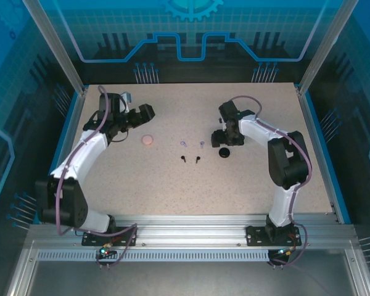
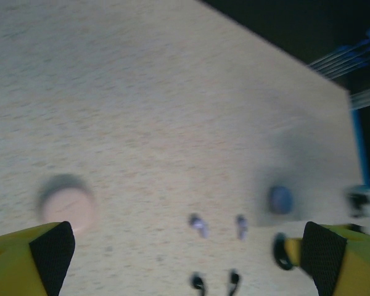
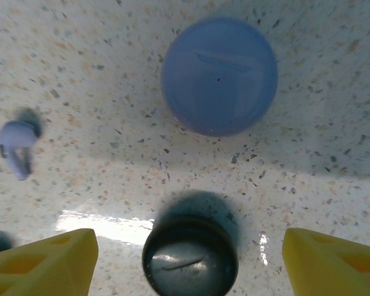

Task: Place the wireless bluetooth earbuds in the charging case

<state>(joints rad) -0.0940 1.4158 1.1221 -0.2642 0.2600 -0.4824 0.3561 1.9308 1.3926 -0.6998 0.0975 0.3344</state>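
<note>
Two lavender earbuds (image 1: 183, 143) (image 1: 201, 145) lie mid-table, with two black earbuds (image 1: 183, 160) (image 1: 198, 161) just nearer; the left wrist view shows them blurred as lavender earbuds (image 2: 199, 225) and black earbuds (image 2: 198, 282). The pale pink pair is out of view. A closed pink case (image 1: 148, 140) (image 2: 68, 206) lies left of them. My left gripper (image 1: 148, 113) (image 2: 188, 246) hangs open above and behind it. My right gripper (image 1: 222, 138) (image 3: 188, 265) is open, low over a closed black case (image 1: 223, 152) (image 3: 190, 259) and a closed blue-lavender case (image 3: 219, 75) (image 2: 281, 199). One lavender earbud (image 3: 17, 143) lies to their left.
The speckled beige table (image 1: 172, 191) is bounded by blue side rails (image 1: 317, 142) and a metal frame. Bare surface stretches in front of the earbuds and along the back.
</note>
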